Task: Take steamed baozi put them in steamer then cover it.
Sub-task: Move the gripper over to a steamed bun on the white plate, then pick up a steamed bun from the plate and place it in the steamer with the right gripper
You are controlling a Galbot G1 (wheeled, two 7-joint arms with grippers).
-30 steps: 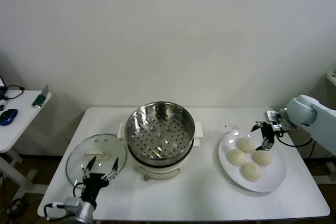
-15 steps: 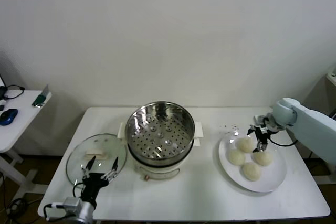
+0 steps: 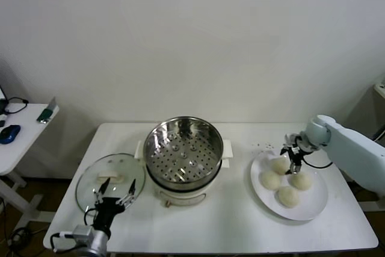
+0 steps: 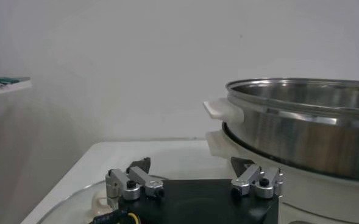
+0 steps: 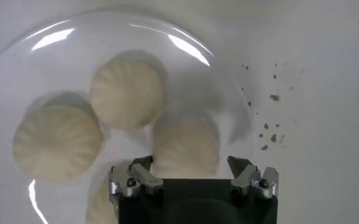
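Baozi [image 3: 280,165], four of them, sit on a white plate [image 3: 313,206] at the right of the surface [image 3: 240,221]; the right gripper [image 3: 293,159] hangs spread just above the back one. The steamer [image 3: 183,151] stands bare, the cover [image 3: 110,180] beside it, with the left gripper [image 3: 114,198] parked open at the cover's near edge.

From the left wrist, both fingers [image 4: 133,182] stand apart, the steamer wall [image 4: 301,128] beyond them.

From the right wrist, parted fingers [image 5: 133,179] straddle one bun [image 5: 186,146]. Its neighbour [image 5: 127,91] lies just beyond the fingertips, so a skewed descent could nudge it or dent the soft dough.
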